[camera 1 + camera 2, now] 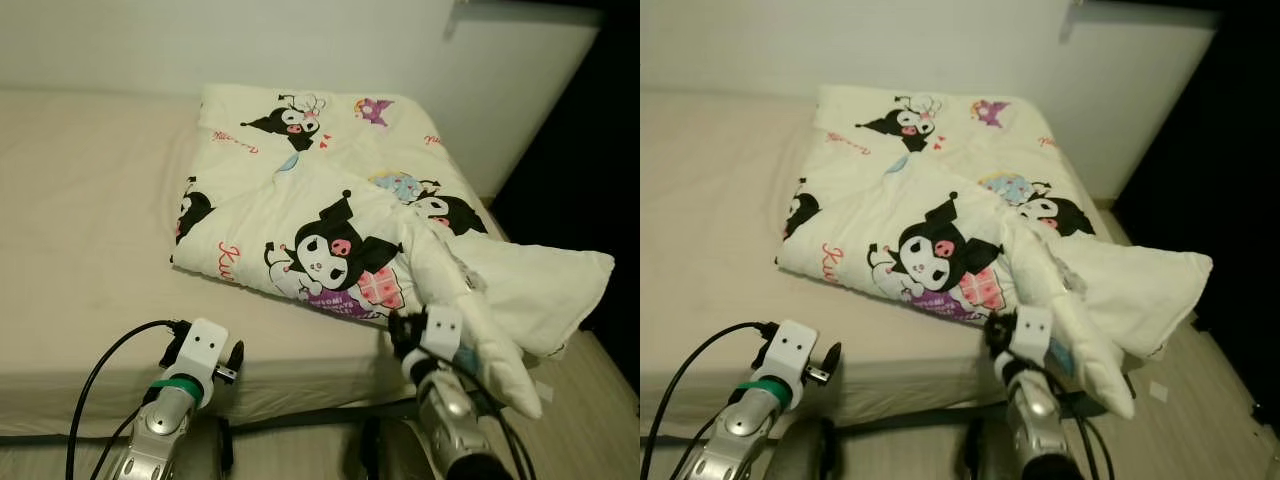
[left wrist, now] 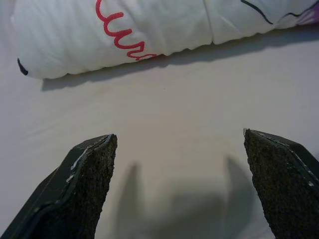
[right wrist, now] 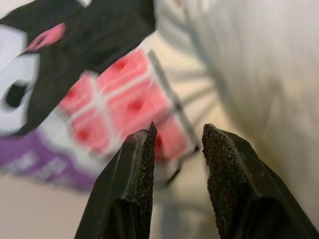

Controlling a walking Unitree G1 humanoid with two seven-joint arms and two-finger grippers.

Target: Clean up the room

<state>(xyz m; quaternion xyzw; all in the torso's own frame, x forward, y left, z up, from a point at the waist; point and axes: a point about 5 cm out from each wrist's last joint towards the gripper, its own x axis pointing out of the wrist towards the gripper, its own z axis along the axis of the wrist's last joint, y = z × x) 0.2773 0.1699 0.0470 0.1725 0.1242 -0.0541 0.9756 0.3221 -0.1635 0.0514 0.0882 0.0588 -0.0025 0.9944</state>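
A cream quilt (image 1: 330, 210) printed with black cartoon characters lies folded on the beige bed (image 1: 90, 220). One loose corner (image 1: 520, 290) of it spills over the bed's right edge and drapes beside my right arm. My right gripper (image 3: 179, 134) is at the quilt's near edge, pointing at the pink printed patch (image 3: 119, 99). Its fingers stand a narrow gap apart, with fabric just beyond the tips. My left gripper (image 2: 179, 144) hovers open over bare sheet. The quilt's rolled edge with red lettering (image 2: 119, 35) lies a short way ahead of it.
A white wall (image 1: 300, 40) runs behind the bed. To the right of the bed is a dark gap (image 1: 600, 150) and a strip of floor (image 1: 600, 380). A black cable (image 1: 100, 370) loops from my left wrist.
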